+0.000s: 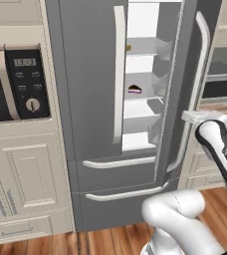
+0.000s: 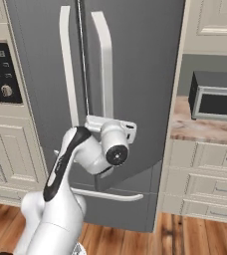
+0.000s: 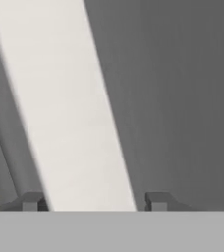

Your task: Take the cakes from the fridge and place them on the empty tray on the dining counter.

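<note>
My pincer [image 3: 90, 202] straddles the fridge's [image 1: 90, 124] right door handle [image 3: 65, 113], tips spread either side; letting go carelessly, the half-open door could swing shut.

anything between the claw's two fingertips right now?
Yes: the fridge door's cream handle runs between the claw fingertips in the hand view; whether they touch it isn't clear.

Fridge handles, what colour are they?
Cream, on the dark grey fridge; the handles show best in the left base view.

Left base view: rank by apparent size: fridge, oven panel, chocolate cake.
1. fridge, largest by far.
2. oven panel.
3. chocolate cake, tiny; it sits deeper inside the fridge, so distance shrinks it somewhat.
</note>
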